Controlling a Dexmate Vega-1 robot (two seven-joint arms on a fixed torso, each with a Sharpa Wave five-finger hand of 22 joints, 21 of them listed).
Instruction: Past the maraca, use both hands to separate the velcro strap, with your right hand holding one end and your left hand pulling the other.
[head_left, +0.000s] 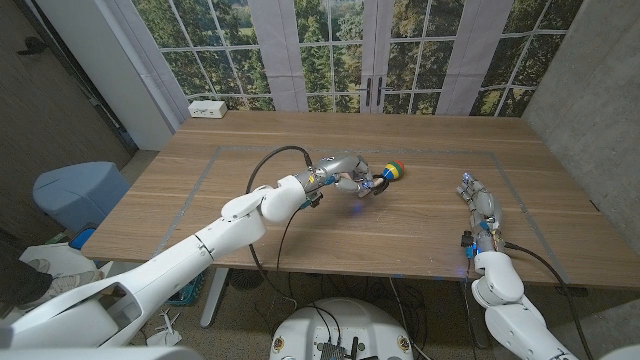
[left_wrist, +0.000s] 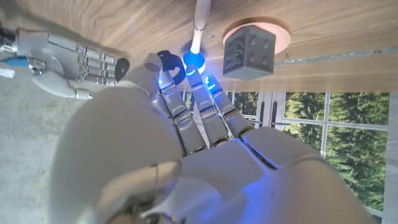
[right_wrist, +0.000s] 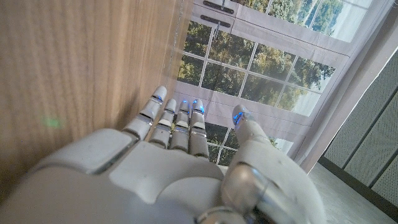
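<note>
Near right: right hand (head_left: 481, 203) with straight, spread fingers, holding nothing. Farther left: left hand (head_left: 343, 173) curled down beside maraca (head_left: 391, 172), grip impossible to tell. Velcro strap not made out. Probably light, limp; best pinched at free ends.

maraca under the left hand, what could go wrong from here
The left hand reaches right at the maraca, so it may knock or roll it across the table. In the left wrist view a grey die on a pink disc lies just past the fingertips and could get bumped. The right hand waits far off, so it cannot help yet.
</note>
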